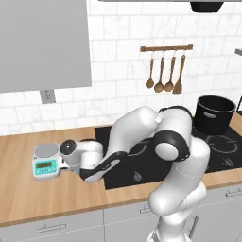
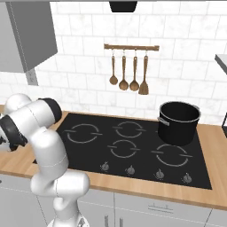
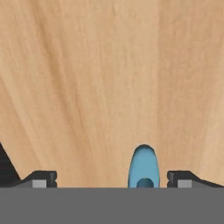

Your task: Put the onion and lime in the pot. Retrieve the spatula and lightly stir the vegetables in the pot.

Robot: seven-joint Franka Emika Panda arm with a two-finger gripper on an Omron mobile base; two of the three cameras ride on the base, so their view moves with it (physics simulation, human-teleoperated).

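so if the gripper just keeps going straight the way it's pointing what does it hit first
Probably the blue spatula handle tip lying between the open gripper fingers, and the wooden counter under it; depth is hard to judge.

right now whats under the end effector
Bare wooden counter, with the rounded end of the light-blue spatula lying on it between the open end effector's fingers, nearer one of them. The rest of the spatula is cut off at the picture's bottom.

Matt wood counter (image 3: 87,78), seemingly plastic spatula (image 3: 143,168)
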